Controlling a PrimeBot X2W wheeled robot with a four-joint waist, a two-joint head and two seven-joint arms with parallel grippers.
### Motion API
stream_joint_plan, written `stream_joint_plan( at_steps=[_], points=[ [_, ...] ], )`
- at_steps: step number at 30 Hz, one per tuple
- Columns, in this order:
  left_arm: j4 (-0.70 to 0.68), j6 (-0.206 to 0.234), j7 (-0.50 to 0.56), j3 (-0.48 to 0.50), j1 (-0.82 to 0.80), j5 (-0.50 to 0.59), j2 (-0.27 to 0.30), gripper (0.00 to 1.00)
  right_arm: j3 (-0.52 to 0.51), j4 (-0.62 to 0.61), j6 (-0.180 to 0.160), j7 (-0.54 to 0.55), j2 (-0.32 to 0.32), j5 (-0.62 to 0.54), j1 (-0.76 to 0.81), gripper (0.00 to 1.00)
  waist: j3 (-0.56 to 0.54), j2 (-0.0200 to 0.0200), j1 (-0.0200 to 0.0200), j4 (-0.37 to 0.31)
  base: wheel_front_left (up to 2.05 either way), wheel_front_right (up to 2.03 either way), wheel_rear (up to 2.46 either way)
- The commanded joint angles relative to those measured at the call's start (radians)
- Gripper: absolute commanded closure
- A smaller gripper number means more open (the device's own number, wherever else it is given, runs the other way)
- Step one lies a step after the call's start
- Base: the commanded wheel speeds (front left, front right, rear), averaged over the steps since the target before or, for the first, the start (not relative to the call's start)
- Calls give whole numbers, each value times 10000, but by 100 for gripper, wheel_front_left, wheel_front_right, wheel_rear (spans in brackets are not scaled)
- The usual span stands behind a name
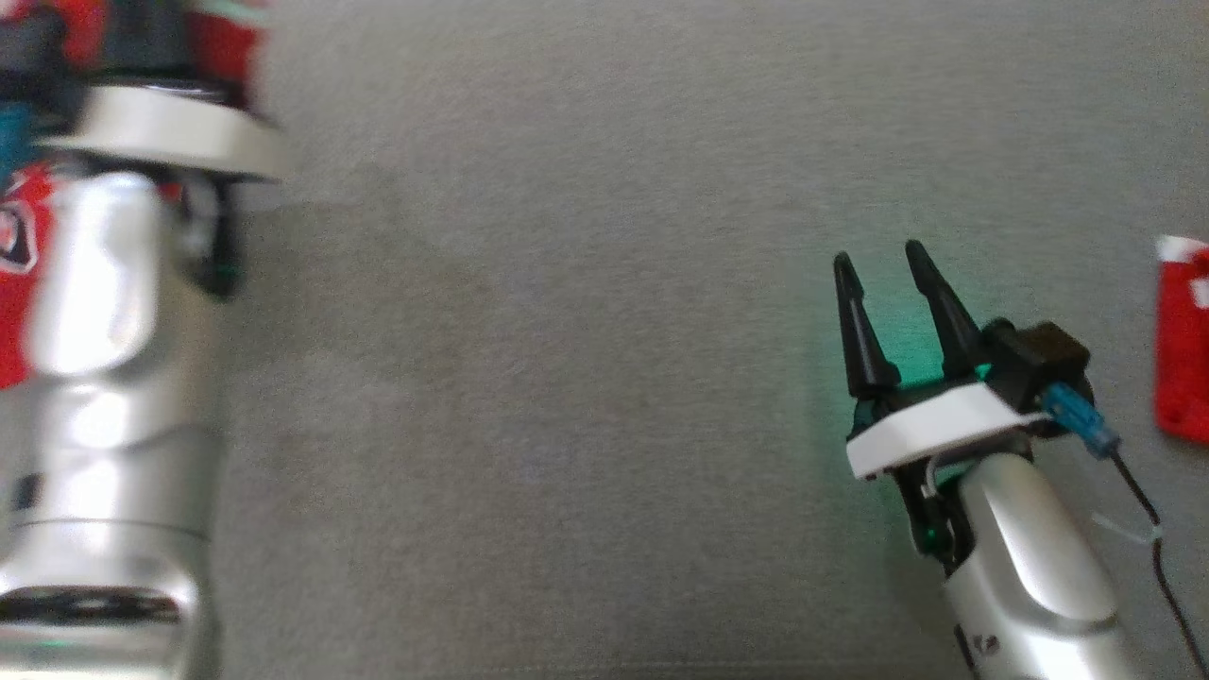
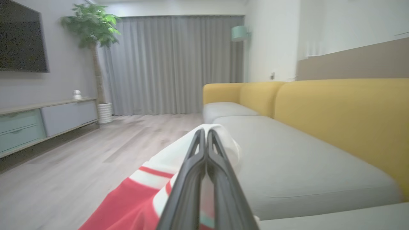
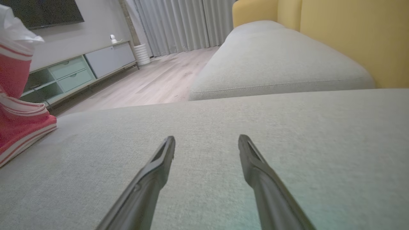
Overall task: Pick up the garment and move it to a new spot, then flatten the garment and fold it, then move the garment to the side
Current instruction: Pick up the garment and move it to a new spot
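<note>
The garment (image 2: 127, 198) is red cloth with white stripes and a white edge. In the left wrist view my left gripper (image 2: 206, 131) is shut on the garment's white edge, and the cloth hangs below the fingers, lifted off the seat. In the head view the left forearm (image 1: 104, 283) is blurred at the far left, with red garment (image 1: 14, 236) behind it. From the right wrist the garment (image 3: 16, 127) hangs at the left, its lower part resting on the seat. My right gripper (image 1: 878, 260) stands open over bare grey cushion, holding nothing, its fingers (image 3: 166, 153) spread wide.
A wide grey sofa seat (image 1: 567, 378) lies below both arms, with a yellow backrest (image 2: 335, 111) behind. A separate red and white piece of cloth (image 1: 1185, 340) lies at the right edge. Wooden floor (image 2: 64, 166), a low cabinet (image 2: 41, 118) and a potted plant (image 2: 92, 28) stand beyond.
</note>
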Motion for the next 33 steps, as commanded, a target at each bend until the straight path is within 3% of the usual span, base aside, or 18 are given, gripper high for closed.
stream_joint_plan(
  at_steps=[1,10,16,18,19,20,21,26,33],
  points=[
    [-559,-53,-47,-312,-395,-259,114,100,192,-194,65,6,149,354,189,0,-597,-1,2,-712,0,0,0],
    [-1692,-56,-39,-3117,354,-1969,-1161,100,71,-67,65,6,153,909,613,0,-1086,-1,2,-2177,0,0,0],
    [-1977,-54,-44,-4692,958,-3186,-1346,100,130,-22,65,6,153,991,686,0,-1146,-1,2,-2595,0,0,0],
    [-2183,148,-46,-5343,1171,-3641,-1351,100,146,-6,65,6,153,1012,692,0,-1153,-1,2,-2640,0,0,0],
    [-2181,294,-46,-5630,1261,-3755,-1352,81,145,1,65,6,153,1024,689,0,-1152,-1,2,-2647,0,0,0],
    [-2137,438,-46,-5835,1363,-3888,-1353,18,145,9,65,6,153,1033,687,0,-1153,-1,2,-2641,0,0,0],
    [-2090,578,-47,-5989,1443,-3932,-1353,0,146,6,65,6,153,1043,685,0,-1150,-1,2,-2619,0,0,0],
    [-1831,1150,-48,-5653,2035,-3619,-1355,0,58,-43,65,6,154,1065,713,0,-1227,-1,2,-2313,0,0,0],
    [-2072,1666,-48,-3665,4024,-2257,-986,0,-92,-42,65,6,154,1018,863,0,-1656,-1,2,-1816,0,0,0]
  ],
)
